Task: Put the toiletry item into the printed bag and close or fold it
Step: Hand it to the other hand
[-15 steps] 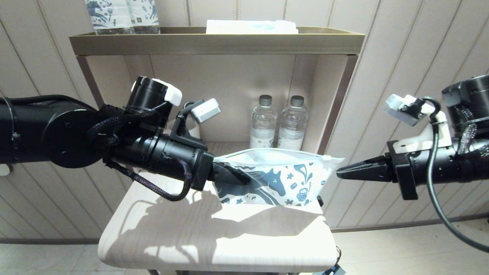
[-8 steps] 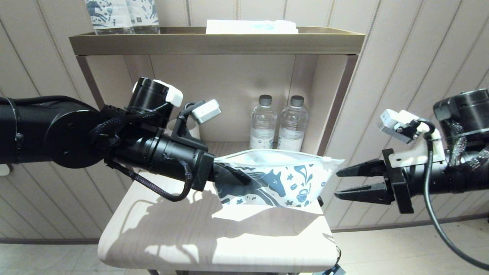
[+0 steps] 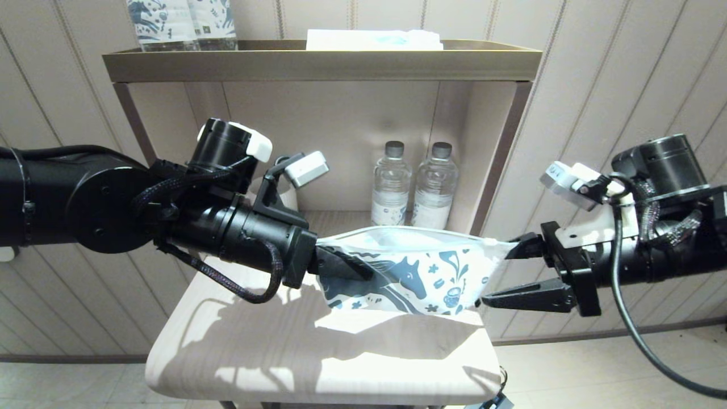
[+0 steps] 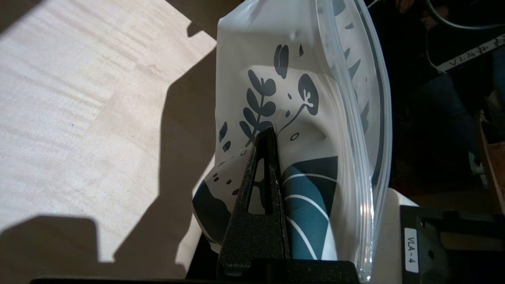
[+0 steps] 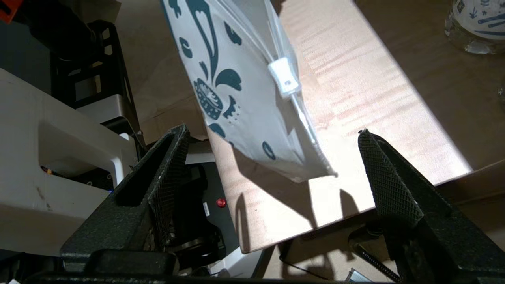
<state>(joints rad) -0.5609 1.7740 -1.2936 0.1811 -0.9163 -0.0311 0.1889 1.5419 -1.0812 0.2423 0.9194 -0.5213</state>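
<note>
Pouch-holding falls to the left gripper [image 3: 341, 267], which comes in from the left and is clamped tight on the left end of the printed bag [image 3: 414, 272], keeping it in the air above the pale wooden table [image 3: 318, 363]. In the left wrist view its black fingers [image 4: 262, 173] are pressed together on the crinkly white film, over a blue leaf print. The bag hangs level between the two arms with its zip edge on top and the mouth gaping along the far side; a small white slider [image 5: 284, 77] sits on the zip near the bag's right end. A blue horse, plant sprigs and a cup show on the near face.

The right gripper [image 3: 505, 272] reaches in from the right with its jaws spread wide and nothing in them. The bag's right corner lies between the two fingers, and in the right wrist view it touches neither of them.

The toiletry item cannot be made out in any view.

Behind the bag, in the open shelf, two water bottles [image 3: 412, 184] stand side by side. On the shelf top [image 3: 318, 62] are printed upright packs [image 3: 182, 23] at far left and a flat white-and-blue packet [image 3: 375, 38].
</note>
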